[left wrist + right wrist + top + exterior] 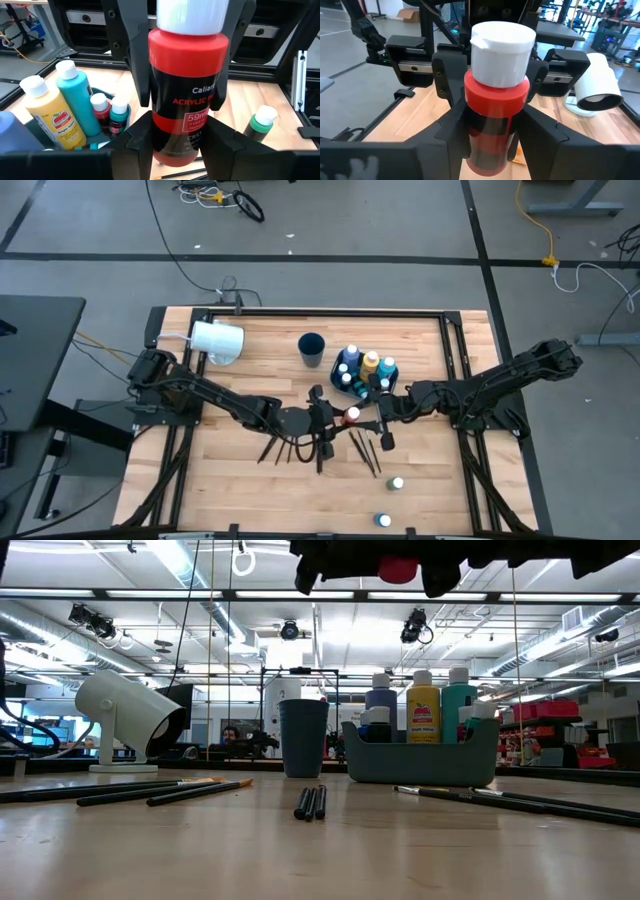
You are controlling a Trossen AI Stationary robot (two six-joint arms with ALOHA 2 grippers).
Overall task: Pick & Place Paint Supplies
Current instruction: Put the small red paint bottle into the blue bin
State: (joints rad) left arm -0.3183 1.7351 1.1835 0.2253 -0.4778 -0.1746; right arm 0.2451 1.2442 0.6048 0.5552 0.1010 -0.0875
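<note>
Near desk edge: two loose bottles (397, 482). Mid-desk, raised: red paint bottle (352, 414) pinched by both left tool (330, 416) and right tool (378, 418). Brushes (365, 452) lie beneath. Farther: teal caddy (352, 388) w/ bottles, cup (312, 349), white cylinder (216, 342).

Arms (220, 395): two. Lamp (215, 340): one, white. Cup (312, 348): one, dark. Caddy (420, 765): one. Tall bottles in it: three, namely blue (381, 700), yellow (423, 710) and teal (459, 700). Small bottles (347, 380) among them: at least four caps from above; exact number unclear. Red bottle (352, 415): one, off the table. Loose bottles on the table: two (397, 482) (383, 521). Brushes: three clusters, left (150, 790) three, middle (310, 802) three, right (520, 802) two or three, overlapping.
</note>
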